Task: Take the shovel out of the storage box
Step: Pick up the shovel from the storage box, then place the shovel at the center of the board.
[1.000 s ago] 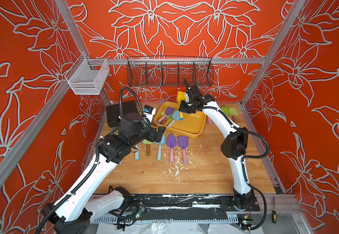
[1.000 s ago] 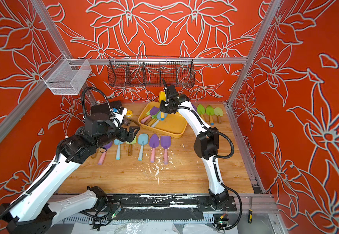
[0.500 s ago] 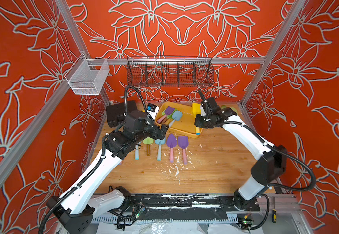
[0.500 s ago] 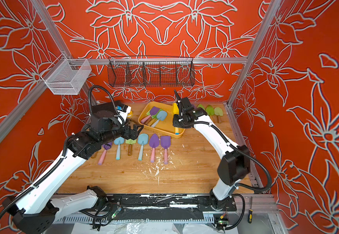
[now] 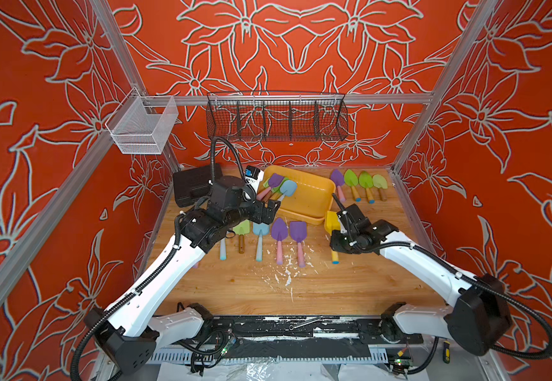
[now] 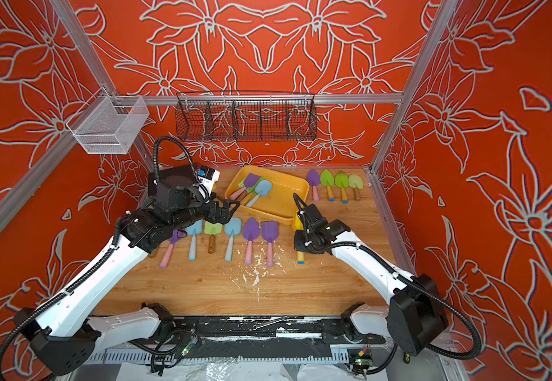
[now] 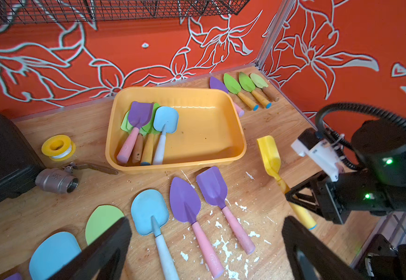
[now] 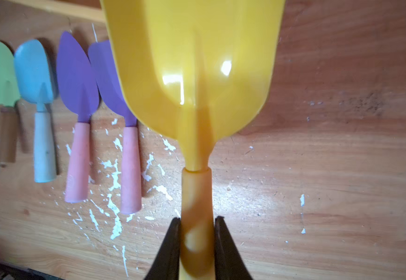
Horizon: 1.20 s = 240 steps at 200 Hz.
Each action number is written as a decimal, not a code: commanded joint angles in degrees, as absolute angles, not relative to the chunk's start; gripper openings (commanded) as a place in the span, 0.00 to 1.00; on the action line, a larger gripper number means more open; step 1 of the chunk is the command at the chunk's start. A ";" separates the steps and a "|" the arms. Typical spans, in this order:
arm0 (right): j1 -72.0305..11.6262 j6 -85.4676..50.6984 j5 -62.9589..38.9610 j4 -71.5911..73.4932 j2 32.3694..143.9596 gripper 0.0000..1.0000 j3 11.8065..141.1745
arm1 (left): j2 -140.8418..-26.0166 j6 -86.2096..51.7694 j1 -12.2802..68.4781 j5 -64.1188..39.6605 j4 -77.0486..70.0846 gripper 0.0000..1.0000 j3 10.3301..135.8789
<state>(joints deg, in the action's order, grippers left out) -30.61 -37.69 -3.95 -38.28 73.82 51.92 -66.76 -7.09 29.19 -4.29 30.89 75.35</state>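
Pinching the yellow shovel (image 8: 197,72) by its handle, the right claw (image 8: 197,221) has its two black fingers (image 8: 170,242) pressed against either side of the stem. The scoop sticks straight out ahead of the fingertips. The shovel is outside the storage box (image 5: 307,198). The tub's near corner sits just past the scoop's tip, on the side toward the other arm, and the shovel is over the bare wooden table (image 5: 350,283). Whether any part of it touches the wood I cannot tell. Beside this claw, toward the left arm, a row of shovels (image 8: 78,80) lies flat on the table: two purple ones nearest, then blue and green. Their handles point the same way as the held one.

The left claw (image 5: 273,211) is spread wide and grips nothing, hovering over the far end of that row. The box lies just ahead of its fingertips. A purple shovel (image 7: 140,115), a blue shovel (image 7: 165,118) and some green ones are bunched at the end of the tub closest to this claw.
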 commanded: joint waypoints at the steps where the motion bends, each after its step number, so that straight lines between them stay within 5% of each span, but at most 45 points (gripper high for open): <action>1: -31.36 -39.13 -2.90 -33.36 75.42 0.00 49.55 | -67.02 -7.88 29.00 -5.27 29.53 0.97 76.90; 240: -32.01 -33.13 -2.02 -32.42 97.88 0.00 58.14 | -64.25 -6.59 29.18 -1.75 30.82 0.97 74.19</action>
